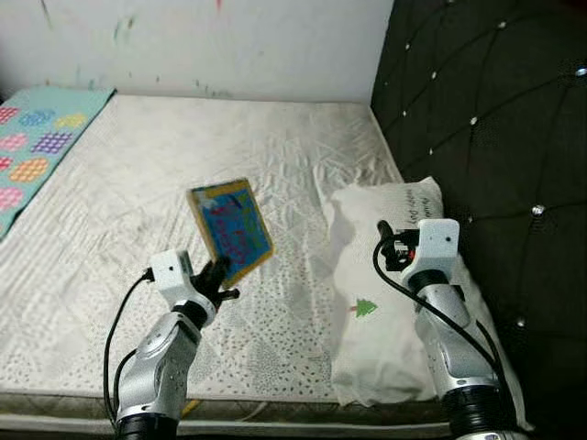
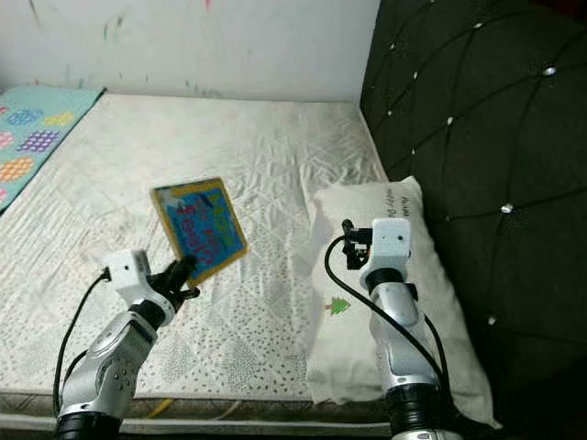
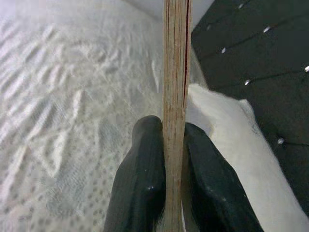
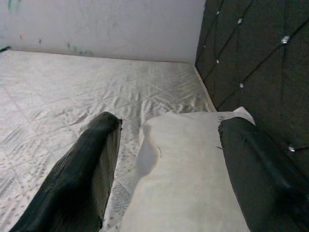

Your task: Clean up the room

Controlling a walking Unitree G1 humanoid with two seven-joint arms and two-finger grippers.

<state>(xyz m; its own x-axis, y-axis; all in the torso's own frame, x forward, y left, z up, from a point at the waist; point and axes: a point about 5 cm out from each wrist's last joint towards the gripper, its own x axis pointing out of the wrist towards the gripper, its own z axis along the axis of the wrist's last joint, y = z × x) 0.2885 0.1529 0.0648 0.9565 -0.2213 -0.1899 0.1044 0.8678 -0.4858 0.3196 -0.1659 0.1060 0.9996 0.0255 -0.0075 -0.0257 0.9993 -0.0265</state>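
Book is clamped at its lower edge between the closed fingers of the left gripper, held raised above the mattress. Right gripper is spread wide, empty, with the pillow seen between its jaws.

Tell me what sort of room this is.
Most likely a bedroom: a bare quilted mattress, a white pillow and a dark tufted headboard. The left claw holds a picture book.

Blue, yellow-edged book; white pillow
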